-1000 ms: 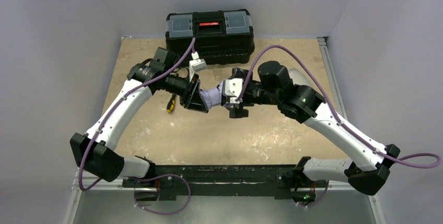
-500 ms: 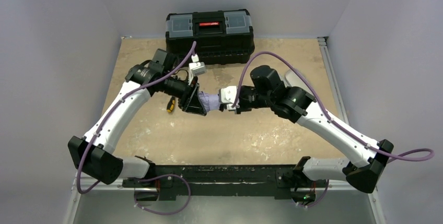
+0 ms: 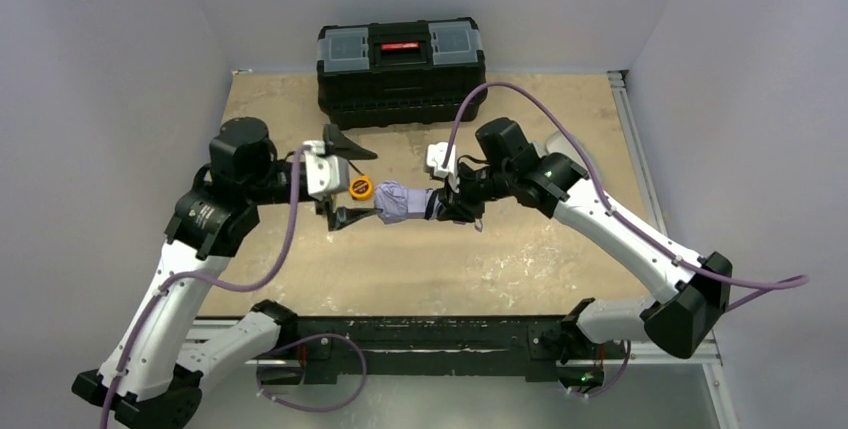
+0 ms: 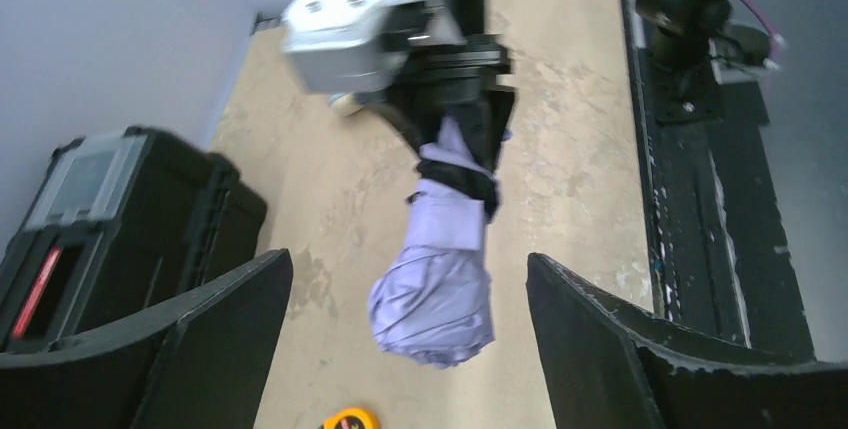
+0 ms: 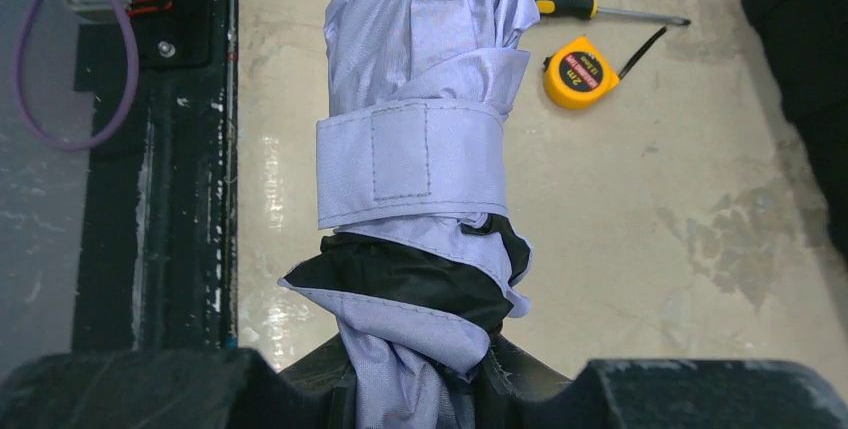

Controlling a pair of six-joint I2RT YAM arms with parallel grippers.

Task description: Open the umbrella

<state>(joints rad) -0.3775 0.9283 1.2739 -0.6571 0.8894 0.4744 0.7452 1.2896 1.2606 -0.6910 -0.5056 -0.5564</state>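
Folded umbrella (image 3: 403, 201) at the centre of the top view, lying roughly level and, as far as can be judged, held clear of the tabletop (image 3: 520, 259) rather than resting on it. The right fingers (image 5: 700, 394) are closed on the gathered end of the canopy, where black lining shows between lavender folds at the lower centre of the right wrist view. This grip leaves the rest of the bundle exposed and pointing away toward the other arm. The left fingers (image 4: 210, 319) stand wide apart and hold nothing. They frame the free end of the umbrella at the lower left and lower right of the left wrist view, one on each side, without touching the fabric. The closure strap (image 5: 410, 164) is wrapped around the bundle and lies flat and fastened, so the canopy cannot spread. The task is therefore judged to be at an early stage, with the strap as the likely next object of attention. Presenting the umbrella between the arms probably lets one arm steady it while the other works on it. A yellow tape measure (image 3: 360, 187) and a screwdriver (image 5: 600, 11) lie on the tabletop below the free end. The black toolbox (image 3: 400, 59) stands at the upper centre of the top view, well apart from the held umbrella.
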